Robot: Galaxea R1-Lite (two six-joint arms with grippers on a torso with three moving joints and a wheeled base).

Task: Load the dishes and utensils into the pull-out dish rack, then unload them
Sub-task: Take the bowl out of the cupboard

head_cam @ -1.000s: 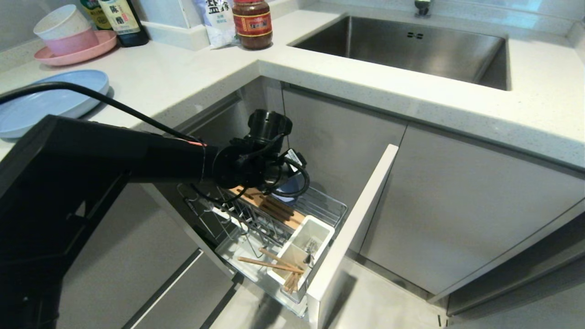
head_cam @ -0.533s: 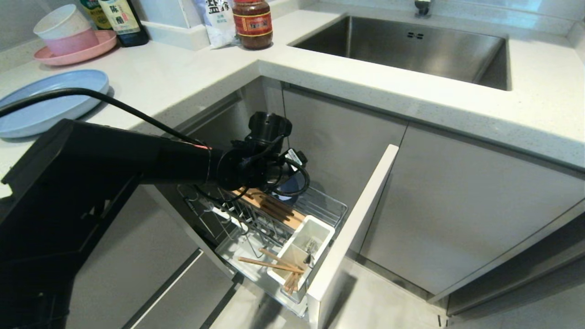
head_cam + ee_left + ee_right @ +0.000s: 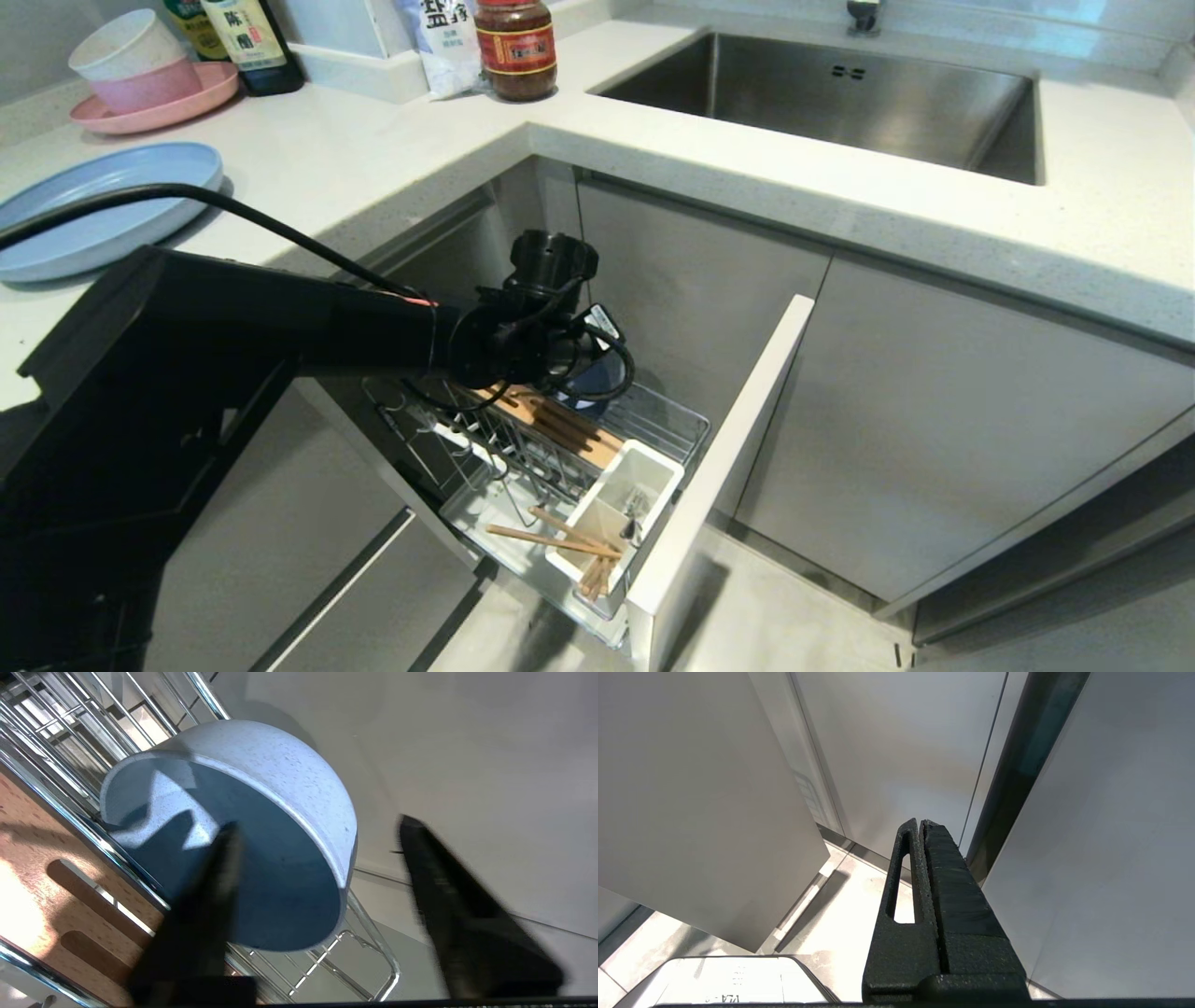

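Rack (image 3: 653, 420) holds bowl (image 3: 261, 826) tilted on its wires; cup (image 3: 644, 471) holds chopsticks (image 3: 551, 539) and fork (image 3: 635, 507). Left gripper (image 3: 317, 833) wide, straddling bowl rim; right gripper (image 3: 922, 823) closed, idle. Plate (image 3: 103, 210) on worktop (image 3: 373, 140)

Head camera high above, looking forward and down: white countertop (image 3: 373, 159) and sink (image 3: 840, 93) across top of frame, pull-out dish rack (image 3: 569, 467) lower centre, wide view. Left wrist camera close inside rack, behind fingers, facing blue-grey bowl (image 3: 261, 826) filling frame centre; same bowl (image 3: 597, 378) barely peeks at head view centre. Right wrist camera low, near grey cabinet doors (image 3: 691, 802) and floor (image 3: 840, 905), shares nothing distinct with others.
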